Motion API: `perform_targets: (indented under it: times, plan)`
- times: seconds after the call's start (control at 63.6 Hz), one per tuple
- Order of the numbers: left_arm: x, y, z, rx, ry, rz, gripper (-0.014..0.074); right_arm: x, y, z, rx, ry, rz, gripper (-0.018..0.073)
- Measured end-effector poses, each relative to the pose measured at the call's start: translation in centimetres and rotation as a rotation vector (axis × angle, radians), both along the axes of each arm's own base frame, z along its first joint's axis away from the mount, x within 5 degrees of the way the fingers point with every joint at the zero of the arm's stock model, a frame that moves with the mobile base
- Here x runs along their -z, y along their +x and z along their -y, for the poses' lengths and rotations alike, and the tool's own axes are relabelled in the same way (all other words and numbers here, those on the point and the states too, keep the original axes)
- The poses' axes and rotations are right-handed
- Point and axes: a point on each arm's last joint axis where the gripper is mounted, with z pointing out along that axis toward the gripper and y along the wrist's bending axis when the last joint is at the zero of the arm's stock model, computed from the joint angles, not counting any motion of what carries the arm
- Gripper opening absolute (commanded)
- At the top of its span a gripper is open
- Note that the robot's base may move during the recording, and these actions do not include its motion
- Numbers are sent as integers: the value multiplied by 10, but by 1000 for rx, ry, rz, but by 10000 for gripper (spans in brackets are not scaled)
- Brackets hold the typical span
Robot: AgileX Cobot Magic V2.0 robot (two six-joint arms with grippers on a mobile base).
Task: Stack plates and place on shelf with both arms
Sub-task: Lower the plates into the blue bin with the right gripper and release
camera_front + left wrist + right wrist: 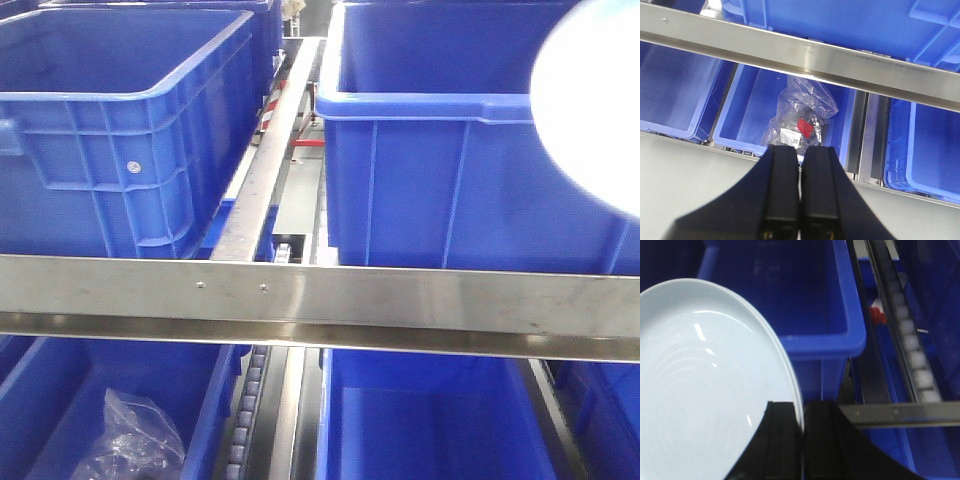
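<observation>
Carrying the plate [700, 390] toward the shelf [400, 295] is the step you are judging here, so work down from the biggest things. You are facing big blue crates [130, 130] sitting on the steel rack, with more crates under the long front rail. You are looking for a flat landing spot, and none is showing yet, so you are better off slowing down and keeping the plate level above the crate rims.

Your right gripper [802, 440] is pinching the plate's rim between its black fingers [782, 440], clamped on the edge; in the front view the plate is appearing as a pale blur at the upper right. A glossy rim held at one edge is probably prone to slipping, so you are wise avoiding jerks.

Your left gripper [800, 195] is hovering with its fingers pressed together on nothing, above a bagged item [800, 117] in a lower crate. Only one plate is showing.

You are getting no legible writing: the bag's small white label is too blurred.
</observation>
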Motion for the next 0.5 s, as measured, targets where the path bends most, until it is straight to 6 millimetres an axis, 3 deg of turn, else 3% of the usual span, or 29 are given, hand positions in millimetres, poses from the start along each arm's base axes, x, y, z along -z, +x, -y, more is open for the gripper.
perform_targets:
  times: [0.11, 0.236, 0.425, 0.503]
  plan:
    - [0, 0, 0, 0, 0, 0, 96, -22, 23, 1, -2, 0, 11, 57]
    - [0, 0, 0, 0, 0, 0, 96, -50, 65, 2, -5, 1, 28, 57]
    - [0, 0, 0, 0, 0, 0, 96, -73, 148, 4, -14, 0, 53, 64]
    - [0, 0, 0, 0, 0, 0, 96, -79, 176, 5, -16, 0, 69, 151]
